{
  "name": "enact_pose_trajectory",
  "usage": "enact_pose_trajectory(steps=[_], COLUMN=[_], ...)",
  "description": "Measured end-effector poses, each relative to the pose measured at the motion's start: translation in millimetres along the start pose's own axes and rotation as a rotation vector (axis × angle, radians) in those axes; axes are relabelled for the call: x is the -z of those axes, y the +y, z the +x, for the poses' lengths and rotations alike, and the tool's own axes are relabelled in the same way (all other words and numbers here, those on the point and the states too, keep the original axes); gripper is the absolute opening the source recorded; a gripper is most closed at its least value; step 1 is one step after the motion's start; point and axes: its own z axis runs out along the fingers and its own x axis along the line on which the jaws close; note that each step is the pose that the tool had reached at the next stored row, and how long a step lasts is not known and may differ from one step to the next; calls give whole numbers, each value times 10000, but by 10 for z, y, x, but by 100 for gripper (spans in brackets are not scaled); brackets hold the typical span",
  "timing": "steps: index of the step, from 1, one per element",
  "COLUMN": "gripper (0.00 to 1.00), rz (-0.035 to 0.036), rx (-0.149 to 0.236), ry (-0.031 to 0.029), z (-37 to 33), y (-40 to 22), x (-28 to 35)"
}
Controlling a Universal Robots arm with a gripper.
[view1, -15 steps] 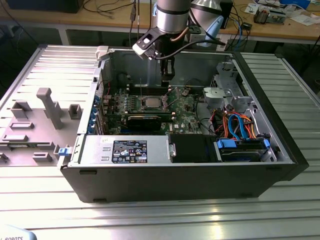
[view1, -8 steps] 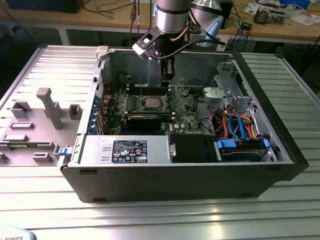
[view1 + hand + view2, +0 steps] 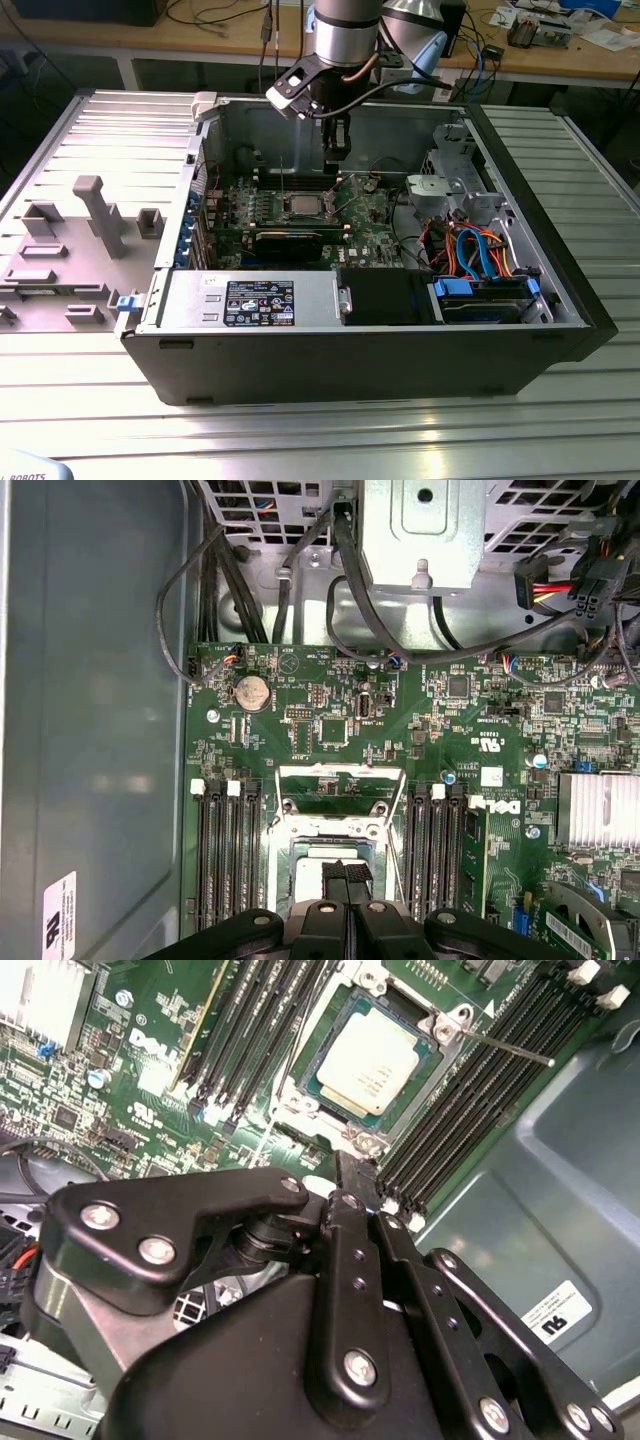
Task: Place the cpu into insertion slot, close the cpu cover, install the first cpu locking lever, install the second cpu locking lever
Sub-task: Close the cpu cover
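Grey moulded tray [image 3: 80,230] well to the exterior view's left of the insertion slot [image 3: 318,1112], cpu [image 3: 372,1060] seated in that slot — lever rod [image 3: 510,1048] angling off its corner, gripper [image 3: 347,872] poised over the slot, fingers [image 3: 336,886] pressed together on nothing, blue-orange cables [image 3: 480,250] well to the exterior view's right of the slot.

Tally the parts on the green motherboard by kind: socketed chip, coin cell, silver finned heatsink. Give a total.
cpu: 1
coin cell battery: 1
finned heatsink: 1
Total: 3
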Motion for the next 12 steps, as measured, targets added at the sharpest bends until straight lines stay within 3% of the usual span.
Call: enact_pose_trajectory(steps=[12], gripper=[11], rz=[1], rx=[0], ry=[-20], z=[-2], y=[70], x=[-2])
